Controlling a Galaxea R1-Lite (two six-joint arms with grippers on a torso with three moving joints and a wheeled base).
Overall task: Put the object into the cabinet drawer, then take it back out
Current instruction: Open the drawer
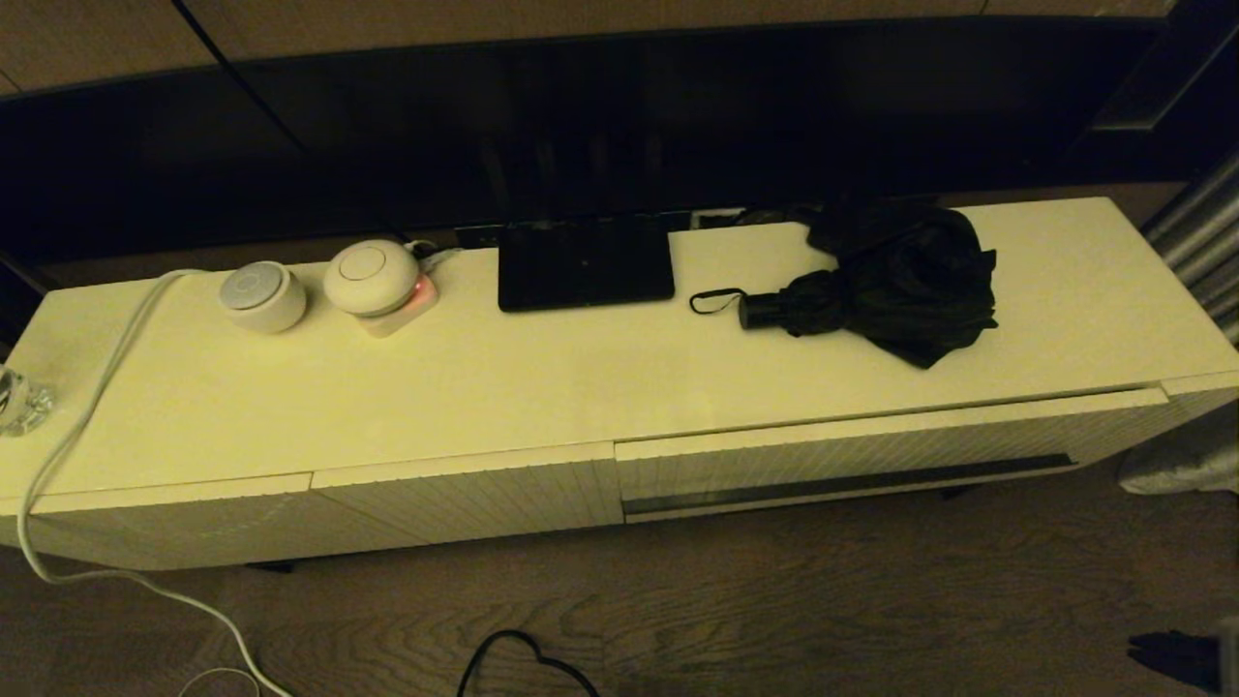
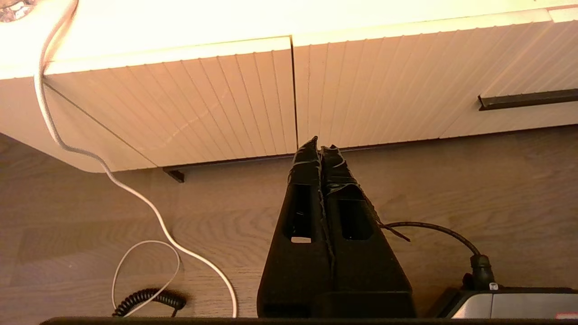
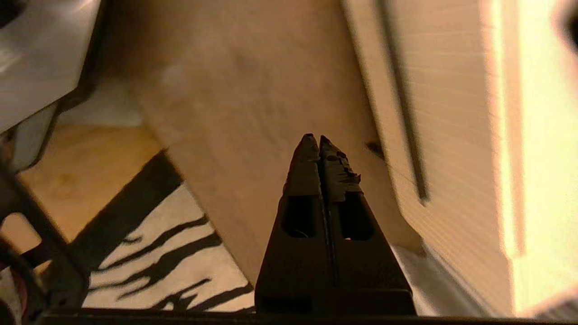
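Observation:
The black folding umbrella (image 1: 876, 281) lies on top of the cream cabinet (image 1: 484, 387), right of centre. Its short handle (image 1: 760, 310) and thin wrist loop (image 1: 714, 301) point left. Below it, the wide ribbed drawer (image 1: 852, 447) with its long dark slot (image 1: 842, 481) looks closed. Only the tip of my right gripper shows in the head view. My left gripper (image 2: 319, 144) hangs shut and empty over the wooden floor, in front of the seam between the two panels left of the drawer (image 2: 406, 76). My right gripper (image 3: 314, 137) is also shut and empty, low over the floor near the drawer front (image 3: 442, 104).
A black monitor base (image 1: 586, 261), two round white devices (image 1: 261, 295) (image 1: 373, 276) and a white cable (image 1: 97, 387) sit on the cabinet top. Two narrower ribbed panels are left of the drawer. A black cable (image 1: 523, 658) lies on the floor, and a striped rug (image 3: 149, 253).

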